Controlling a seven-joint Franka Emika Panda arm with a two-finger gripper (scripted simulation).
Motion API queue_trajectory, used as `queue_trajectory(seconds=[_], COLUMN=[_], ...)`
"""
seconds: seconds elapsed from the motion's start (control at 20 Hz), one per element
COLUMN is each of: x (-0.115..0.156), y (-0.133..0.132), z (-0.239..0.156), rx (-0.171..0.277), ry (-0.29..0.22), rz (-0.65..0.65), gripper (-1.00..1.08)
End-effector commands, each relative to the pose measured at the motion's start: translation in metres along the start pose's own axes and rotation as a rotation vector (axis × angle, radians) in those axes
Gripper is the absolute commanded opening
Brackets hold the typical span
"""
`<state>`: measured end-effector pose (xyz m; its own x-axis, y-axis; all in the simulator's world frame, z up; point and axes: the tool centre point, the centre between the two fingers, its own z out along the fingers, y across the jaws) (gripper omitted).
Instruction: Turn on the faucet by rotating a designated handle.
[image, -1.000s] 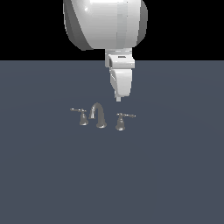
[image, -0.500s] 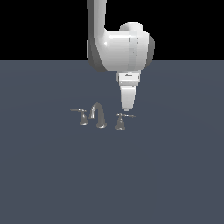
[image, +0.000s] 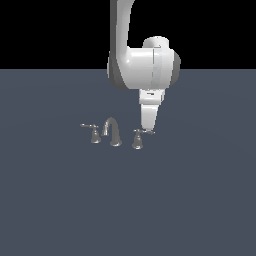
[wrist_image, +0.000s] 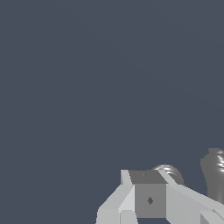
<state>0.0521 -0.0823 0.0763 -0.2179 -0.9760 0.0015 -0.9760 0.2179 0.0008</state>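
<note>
The arm is hanging over the dark grey floor (image: 200, 200) and the gripper (image: 148, 128) is pointing straight down, its tip sitting right at the thin lever of the handle (image: 138, 140). That handle is standing at the exterior view's right end of the faucet (image: 113, 134), just beside the arched spout (image: 112, 131), with the twin handle (image: 94, 135) waiting on the spout's other side, its lever pointing to the exterior view's left. From here I cannot tell whether the tip is touching the lever or only hovering beside it. The wrist view is showing the grey fingers (wrist_image: 148, 199) low in frame with a rounded metal knob (wrist_image: 169, 173) peeking out behind them. The jaws look drawn together, nothing caught between them. I am judging the approach as done; the lever looks not yet swung, so the push that rotates it and opens the water is all left to do.
</note>
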Motion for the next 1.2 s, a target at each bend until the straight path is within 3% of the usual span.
queue_trajectory(seconds=[0.0, 0.25, 0.9, 1.15], x=[0.000, 0.000, 0.019, 0.009], y=[-0.001, 0.000, 0.037, 0.041], z=[0.000, 0.000, 0.000, 0.000], rx=[0.001, 0.001, 0.001, 0.008], ry=[-0.001, -0.001, -0.001, -0.005], rz=[0.002, 0.001, 0.001, -0.006], gripper=[-1.00, -1.00, -1.00, -1.00])
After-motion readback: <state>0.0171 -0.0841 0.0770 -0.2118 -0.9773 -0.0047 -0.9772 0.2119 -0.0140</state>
